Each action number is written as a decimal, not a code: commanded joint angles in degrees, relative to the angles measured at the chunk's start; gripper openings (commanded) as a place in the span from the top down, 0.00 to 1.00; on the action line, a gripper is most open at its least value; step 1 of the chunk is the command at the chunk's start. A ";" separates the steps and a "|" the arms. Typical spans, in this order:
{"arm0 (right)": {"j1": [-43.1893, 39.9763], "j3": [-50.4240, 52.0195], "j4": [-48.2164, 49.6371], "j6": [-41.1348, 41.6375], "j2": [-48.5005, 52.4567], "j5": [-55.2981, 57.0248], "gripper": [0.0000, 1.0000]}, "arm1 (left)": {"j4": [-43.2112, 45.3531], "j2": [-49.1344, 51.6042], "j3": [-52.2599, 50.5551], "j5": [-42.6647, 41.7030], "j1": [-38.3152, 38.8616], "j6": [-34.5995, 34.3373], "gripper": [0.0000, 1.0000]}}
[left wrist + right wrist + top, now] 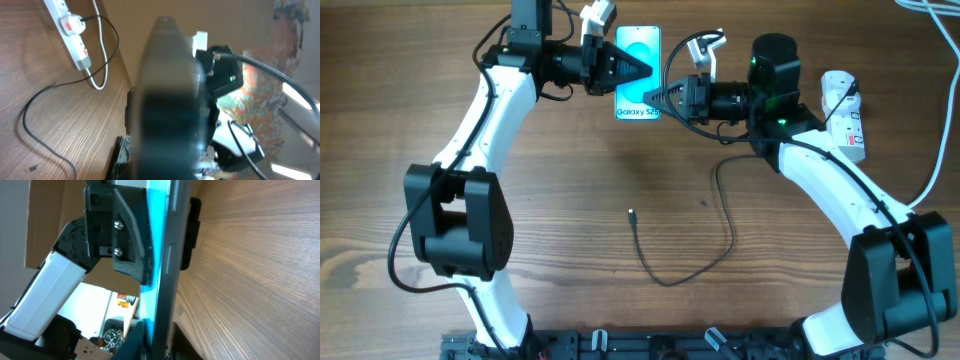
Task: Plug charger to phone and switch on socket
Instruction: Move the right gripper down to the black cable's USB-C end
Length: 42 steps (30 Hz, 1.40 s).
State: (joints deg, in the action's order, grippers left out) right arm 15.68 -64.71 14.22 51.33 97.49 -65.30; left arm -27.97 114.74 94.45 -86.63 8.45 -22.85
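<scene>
The phone (637, 60), teal screen lit, is held up flat at the far middle of the table between both grippers. My left gripper (632, 69) is shut on it from the left. My right gripper (657, 98) is opening at its lower right corner. In the right wrist view the phone (164, 255) shows edge-on, with the left gripper (136, 255) clamped on it and my right fingers (159, 342) on either side. The charger's tip (631, 212) lies loose on the table and its black cable (720, 250) loops toward the socket (846, 115) at the far right.
The socket (70, 25) with a white plug and the black cable (35, 130) also show in the left wrist view, where a blurred dark shape (167, 100) fills the middle. A thick white cord (945, 120) runs along the right edge.
</scene>
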 commanded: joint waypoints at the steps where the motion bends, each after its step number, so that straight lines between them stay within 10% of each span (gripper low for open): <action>1: -0.98 -0.31 -0.24 -0.46 0.13 2.51 0.39 | 0.09 -2.56 0.81 -3.06 -0.52 0.04 0.96; 7: -1.77 -0.31 -5.84 -10.49 0.13 2.67 0.13 | -6.19 -2.45 0.37 19.19 -0.42 0.87 0.96; 14: -1.70 -0.31 -45.55 -35.32 0.13 30.53 0.00 | -31.39 -1.25 0.35 68.59 5.09 7.87 0.96; 37: -0.52 1.44 -56.52 -37.88 0.13 37.22 0.00 | -28.48 11.41 0.26 79.89 16.83 2.43 0.86; 42: -0.55 1.44 -55.54 -39.30 0.13 37.18 0.00 | -28.65 11.39 0.26 79.80 16.83 2.45 0.96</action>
State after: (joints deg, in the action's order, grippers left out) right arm 14.96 -63.77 -42.28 13.74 97.56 -28.82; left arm -56.53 125.01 94.56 -7.31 25.02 -20.27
